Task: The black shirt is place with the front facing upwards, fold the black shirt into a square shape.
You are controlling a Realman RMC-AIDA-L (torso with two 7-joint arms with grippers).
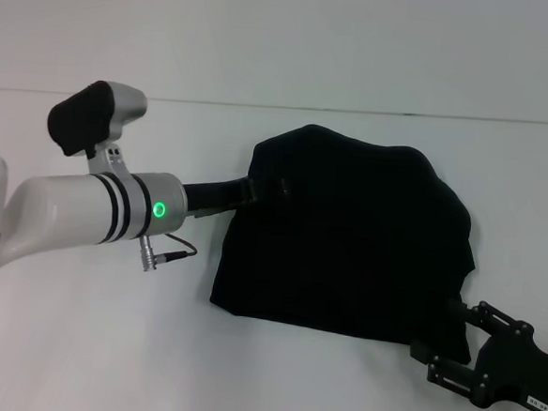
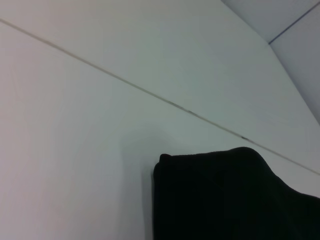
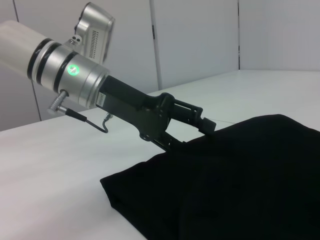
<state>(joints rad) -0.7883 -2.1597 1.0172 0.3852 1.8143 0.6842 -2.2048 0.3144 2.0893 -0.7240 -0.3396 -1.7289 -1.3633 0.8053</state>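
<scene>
Black shirt (image 1: 347,239) heaped in a folded mound on the white table (image 1: 76,342), right of centre, no lettering showing. Left gripper (image 1: 267,190) at the mound's upper left edge, fingers open at a raised fold of the cloth, seen also from the right wrist view (image 3: 202,131). Right gripper (image 1: 453,331) touching the shirt's near right corner; fingers open, not gripping it.

white table (image 1: 104,344), pale wall panels (image 3: 200,40) behind
</scene>
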